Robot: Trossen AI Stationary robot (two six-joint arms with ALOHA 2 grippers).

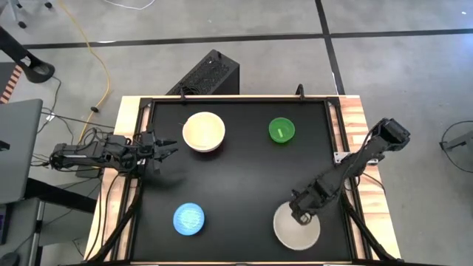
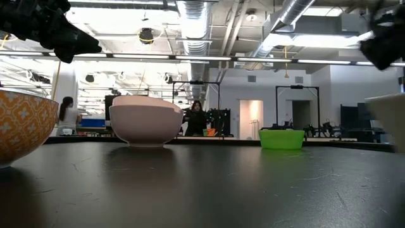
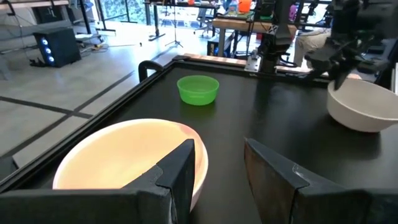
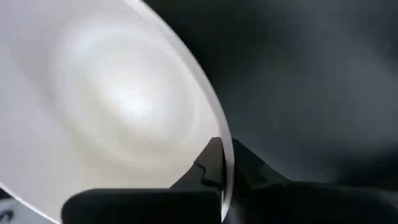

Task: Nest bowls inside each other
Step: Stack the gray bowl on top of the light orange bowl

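Observation:
A white bowl (image 1: 298,229) stands near the table's front right corner, and my right gripper (image 1: 299,215) is shut on its rim. A cream bowl (image 1: 203,130) sits inside a pale pink one (image 2: 145,123) at the far left. The small green bowl (image 1: 281,130) stands at the far right. A light blue bowl (image 1: 188,219) stands at the near left. My left gripper (image 3: 217,165) waits open and level at the table's left edge, just short of the cream bowl (image 3: 124,155). My right gripper pinches the white bowl's rim (image 4: 225,146) on the bowl's far side, one finger (image 4: 208,163) inside the bowl and the other outside. The fingers come from above, pointing steeply down. The bowl sits upright; its base appears to rest on the table.
A raised black frame (image 1: 236,98) runs round the dark table top. There is bare surface in the middle between the bowls. In the low view the near left bowl (image 2: 22,126) shows an orange-patterned outside. People and equipment are in the room behind.

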